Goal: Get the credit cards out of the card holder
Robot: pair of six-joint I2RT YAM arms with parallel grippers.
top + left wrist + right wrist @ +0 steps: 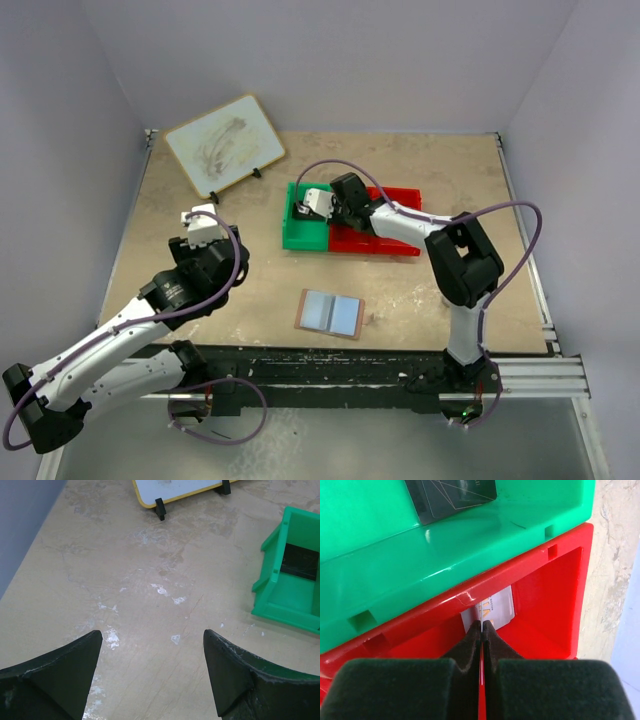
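Left gripper [150, 640]: jaws wide apart, nothing between them, held above bare table [420, 170] on the left side, well clear of the bins

Board [225, 143]: white face, yellow rim, propped on black feet at the back left of the table

Green bin [300, 228]: sits at table centre, its right wall touching the red bin. Contents: one dark card [452, 497] lying flat on the floor of the bin; only part of it shows in the right wrist view

Holder [330, 314]: lies open and flat on the table, pale blue inner panels facing up, in front of the two bins and between the arms. No gripper touches it. Whether any card is in its pockets cannot be told

Red bin [385, 240]: directly right of the green bin. Contents: one white card [495, 611] with small orange print, close to the wall shared with the green bin

Right gripper [481, 625]: reaches into the red bin, jaws closed together, tips at the near edge of the white card. Whether the tips pinch that card or merely meet it cannot be told
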